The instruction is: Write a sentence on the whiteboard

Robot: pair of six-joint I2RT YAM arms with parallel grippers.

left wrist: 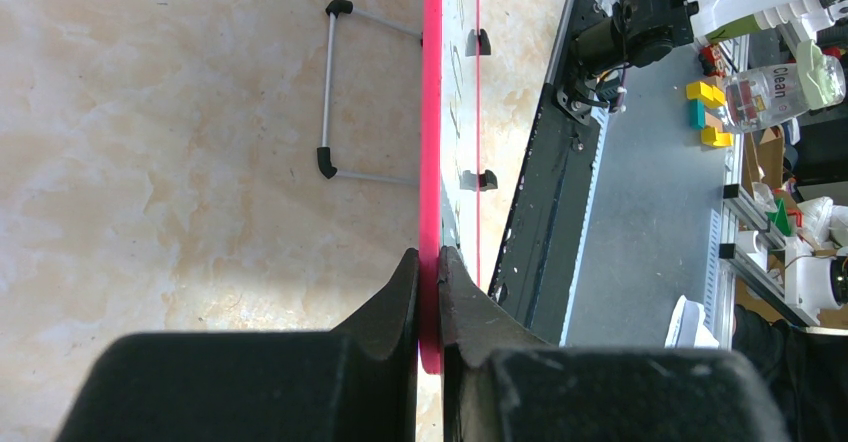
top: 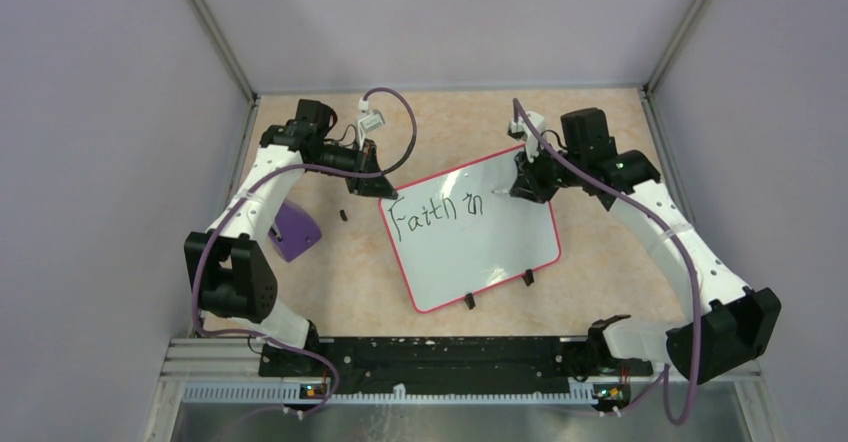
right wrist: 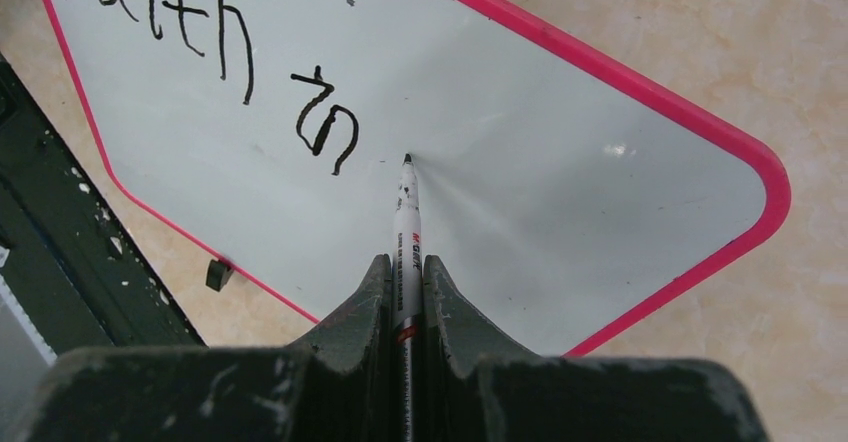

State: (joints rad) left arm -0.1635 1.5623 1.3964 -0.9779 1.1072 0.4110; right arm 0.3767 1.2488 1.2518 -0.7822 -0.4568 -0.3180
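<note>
The whiteboard (top: 470, 247) lies tilted on the table, white with a red-pink rim and black feet on its near edge. Black lettering (top: 436, 212) reads "Faith in" along its top; it also shows in the right wrist view (right wrist: 225, 57). My left gripper (top: 380, 194) is shut on the board's rim at its upper left corner; the left wrist view shows the pink rim (left wrist: 431, 162) pinched between the jaws. My right gripper (top: 520, 190) is shut on a white marker (right wrist: 407, 242), whose black tip (right wrist: 407, 159) touches the board just right of "in".
A purple block (top: 293, 232) lies left of the board near the left arm. A small black cap (top: 343, 215) lies between block and board. A black rail (top: 440, 357) runs along the near table edge. Grey walls enclose the table.
</note>
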